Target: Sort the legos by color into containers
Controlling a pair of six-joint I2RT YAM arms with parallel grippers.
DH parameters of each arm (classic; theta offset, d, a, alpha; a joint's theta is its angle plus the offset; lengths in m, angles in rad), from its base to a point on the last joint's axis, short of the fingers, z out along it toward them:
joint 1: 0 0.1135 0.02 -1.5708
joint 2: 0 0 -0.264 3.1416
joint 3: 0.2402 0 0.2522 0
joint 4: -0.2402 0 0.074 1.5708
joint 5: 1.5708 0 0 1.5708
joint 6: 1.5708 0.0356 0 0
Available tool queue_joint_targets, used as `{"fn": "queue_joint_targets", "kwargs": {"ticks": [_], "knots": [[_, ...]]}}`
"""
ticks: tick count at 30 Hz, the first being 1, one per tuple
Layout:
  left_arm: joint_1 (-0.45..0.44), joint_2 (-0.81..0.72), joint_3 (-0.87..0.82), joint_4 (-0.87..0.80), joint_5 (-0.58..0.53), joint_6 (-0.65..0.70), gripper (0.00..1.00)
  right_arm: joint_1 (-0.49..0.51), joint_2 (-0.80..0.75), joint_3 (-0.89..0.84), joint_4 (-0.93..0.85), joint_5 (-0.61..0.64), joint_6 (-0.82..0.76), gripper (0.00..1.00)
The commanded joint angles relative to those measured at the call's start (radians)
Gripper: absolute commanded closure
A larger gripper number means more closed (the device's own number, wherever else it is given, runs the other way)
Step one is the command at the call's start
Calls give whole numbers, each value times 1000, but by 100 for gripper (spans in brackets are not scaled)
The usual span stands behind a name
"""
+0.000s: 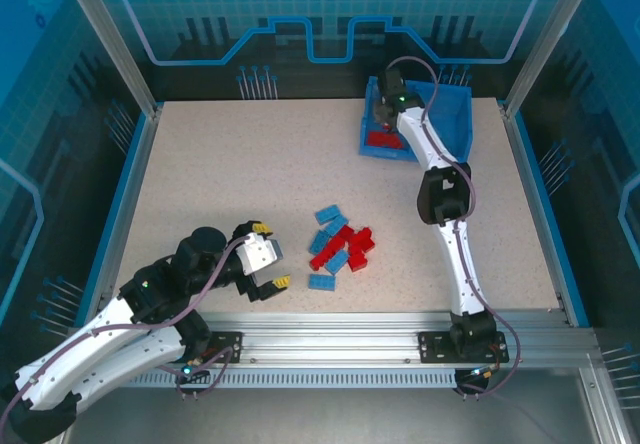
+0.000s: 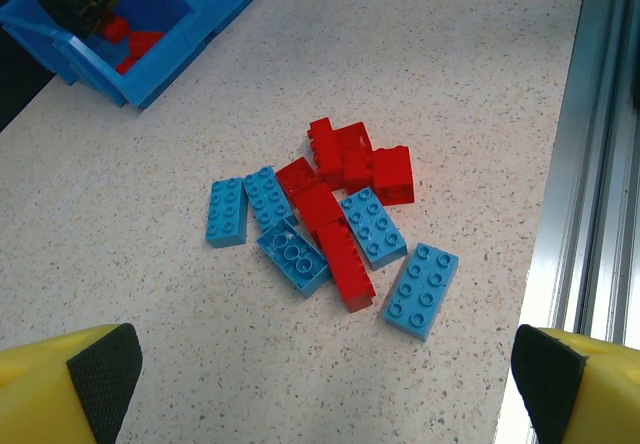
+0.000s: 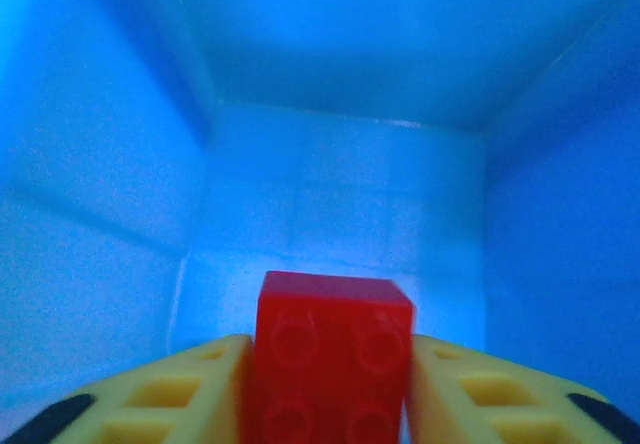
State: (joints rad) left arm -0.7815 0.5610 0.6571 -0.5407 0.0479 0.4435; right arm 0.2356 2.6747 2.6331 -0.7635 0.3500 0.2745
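Five light-blue studded plastic bricks (image 2: 373,226) lie loose on the speckled beige tabletop (image 1: 220,164). They share one pile with several bright red studded plastic bricks (image 2: 345,264). In the left wrist view, some of the red ones sit bunched together at the pile's 12 o'clock end. Seen from the top camera, the pile (image 1: 340,249) sits a little toward 6 o'clock from the table's middle.

The blue plastic two-compartment bin (image 1: 460,124) stands at about 1 o'clock near the far edge, well apart from the pile. A few sorted red bricks (image 1: 385,141) already lie in its 9 o'clock compartment.

The right gripper (image 1: 383,116) is down inside that same compartment. Its wrist camera shows the yellow fingers (image 3: 180,394) at both sides of a red brick (image 3: 335,354), letting go of it with the studs facing the lens. The bin's blue walls rise close behind it.

The left gripper (image 1: 272,256) is high over the table at 9 o'clock of the pile, near it but not touching. Its jaws are spread wide apart with nothing between them. In its own view the black-padded yellow fingertips (image 2: 100,369) sit at the 7 and 5 o'clock corners, with the pile between and beyond them.
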Motion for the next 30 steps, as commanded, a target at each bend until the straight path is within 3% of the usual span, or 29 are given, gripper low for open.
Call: {"fn": "queue_joint_targets", "kwargs": {"ticks": [1, 8, 15, 24, 30], "knots": [[4, -6, -4, 22, -13, -11, 1, 2, -28, 46, -41, -31, 16, 51], [4, 11, -2, 25, -25, -20, 1, 12, -203, -140, -51, -75, 21, 52], [4, 14, -7, 50, -58, -70, 1, 57, -618, -708, 134, -120, 39, 49], [11, 182, 114, 12, -173, -317, 1, 210, -1235, -1428, 260, -451, 66, 35], [11, 377, 174, 93, -245, -584, 1, 353, -1455, -1654, 184, -592, 49, 33]]}}
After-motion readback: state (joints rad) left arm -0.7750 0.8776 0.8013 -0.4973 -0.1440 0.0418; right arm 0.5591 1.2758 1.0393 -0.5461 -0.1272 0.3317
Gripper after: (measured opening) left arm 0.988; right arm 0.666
